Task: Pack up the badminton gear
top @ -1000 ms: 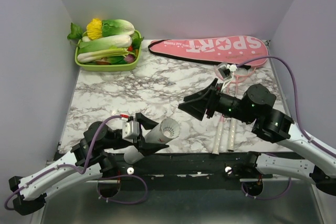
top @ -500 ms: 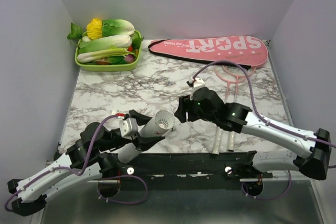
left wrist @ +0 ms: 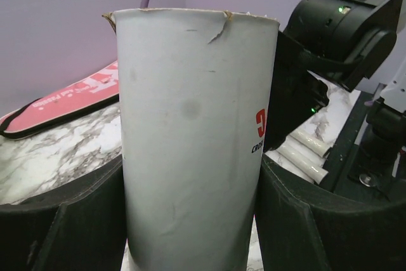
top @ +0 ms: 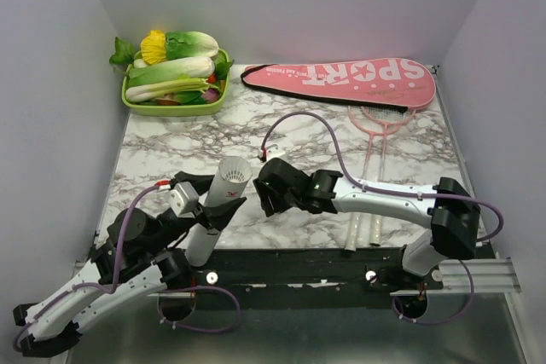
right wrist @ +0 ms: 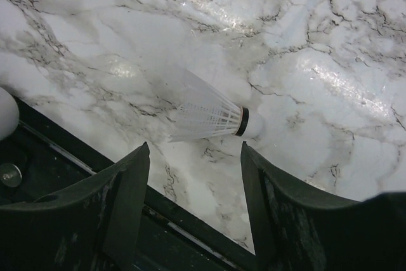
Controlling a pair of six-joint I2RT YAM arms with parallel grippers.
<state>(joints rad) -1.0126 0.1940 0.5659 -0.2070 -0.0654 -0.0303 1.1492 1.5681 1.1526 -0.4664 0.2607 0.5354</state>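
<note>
My left gripper [top: 213, 208] is shut on the long white tube [top: 220, 198], which stands nearly upright with its open end [top: 233, 170] on top. In the left wrist view the tube [left wrist: 190, 131] fills the gap between both fingers of that gripper [left wrist: 190, 220]. My right gripper [top: 270, 199] hangs open just right of the tube, low over the marble. In the right wrist view a white shuttlecock [right wrist: 212, 117] lies on its side just beyond the spread fingertips of that gripper [right wrist: 194, 149]. The pink cover [top: 341, 78] lies at the back. Two thin rackets [top: 380, 125] lie at the right.
A green tray [top: 130, 101] of leafy vegetables sits at the back left corner. The white racket handles [top: 363, 228] reach the table's front edge. The black front rail [right wrist: 76, 169] runs right below the right gripper's fingers. Purple walls close in both sides.
The right arm has swung left from the rackets to the near middle, beside the tube. The left arm has raised the tube from lying tilted to nearly upright and shifted it left.
</note>
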